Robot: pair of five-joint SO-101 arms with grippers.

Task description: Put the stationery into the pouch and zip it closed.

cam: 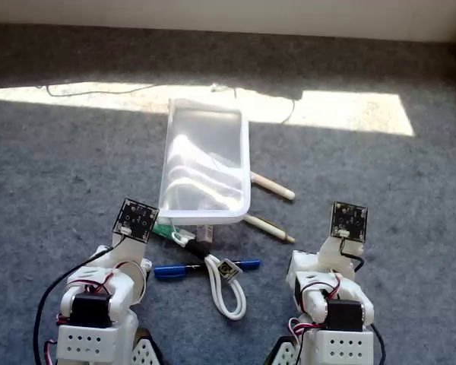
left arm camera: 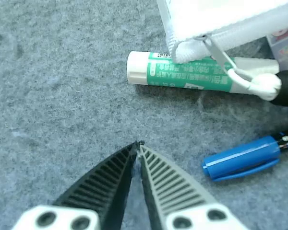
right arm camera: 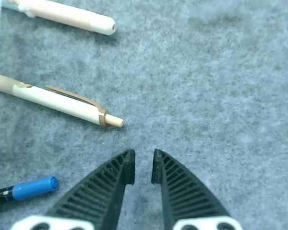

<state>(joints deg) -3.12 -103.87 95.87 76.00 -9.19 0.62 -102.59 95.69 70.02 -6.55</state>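
The left gripper [left arm camera: 138, 145] hangs just above the grey carpet [cam: 61, 167], its two dark ribbed jaws pressed together at the tips, with nothing between them. Near it, ahead of the tips, lies one glue stick [left arm camera: 182, 72] on its side, green-labelled with a white cap. One blue pen [left arm camera: 242, 158] lies to the gripper's side, toward the other arm. Beyond the glue stick sits the one pouch [left arm camera: 221, 19]: translucent white, rectangular and flat, its metal zip pull resting on the glue stick. One looped white cord [left arm camera: 259, 84] with a black end touches the glue stick.

The right gripper [right arm camera: 142, 160] also hangs low over the carpet, jaws a narrow gap apart and empty. Two cream pens lie ahead of it toward the pouch side: the nearer cream pen [right arm camera: 57, 103] has a gold clip, and the farther cream pen [right arm camera: 62, 17] lies well beyond it.
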